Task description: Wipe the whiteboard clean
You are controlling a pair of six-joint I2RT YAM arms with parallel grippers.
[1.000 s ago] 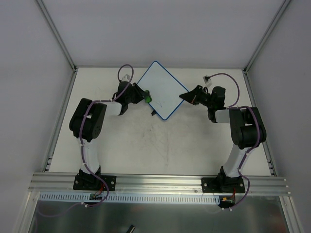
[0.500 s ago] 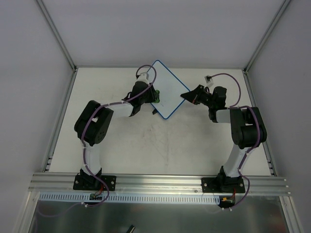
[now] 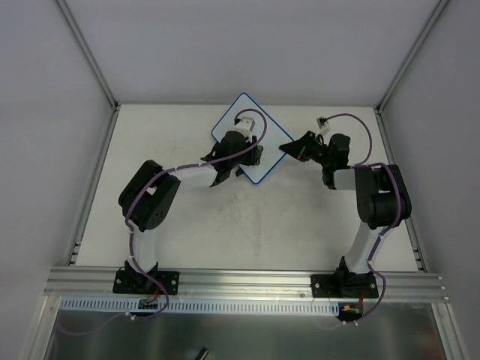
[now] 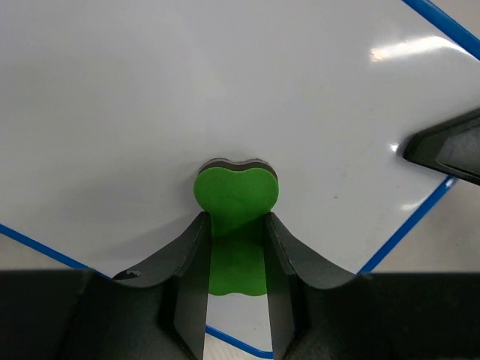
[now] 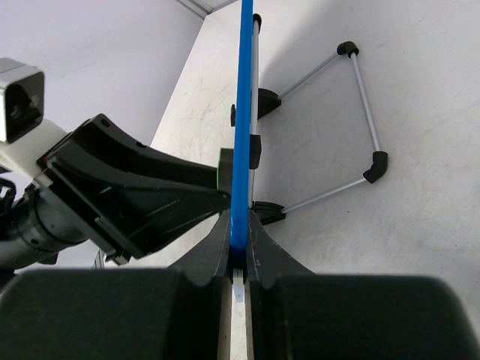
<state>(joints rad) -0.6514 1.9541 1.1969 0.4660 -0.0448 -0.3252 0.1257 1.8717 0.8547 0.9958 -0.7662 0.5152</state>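
The whiteboard (image 3: 235, 118), white with a thin blue rim, stands at the back middle of the table. In the left wrist view its face (image 4: 187, 90) shows no pen lines. My left gripper (image 4: 236, 229) is shut on a green eraser (image 4: 236, 196), whose dark felt edge presses against the board; in the top view this gripper (image 3: 251, 154) covers the board's lower half. My right gripper (image 5: 238, 232) is shut on the board's blue rim (image 5: 244, 112) at its right corner and also shows in the top view (image 3: 287, 147).
The board's wire stand (image 5: 360, 112) with black feet rests on the table behind the board. Grey walls close the table at the back and sides. An aluminium rail (image 3: 247, 281) runs along the near edge.
My left gripper with the green eraser has swept rightward across the board's face, from its left edge to near its lower right. The right gripper and the board have stayed still.
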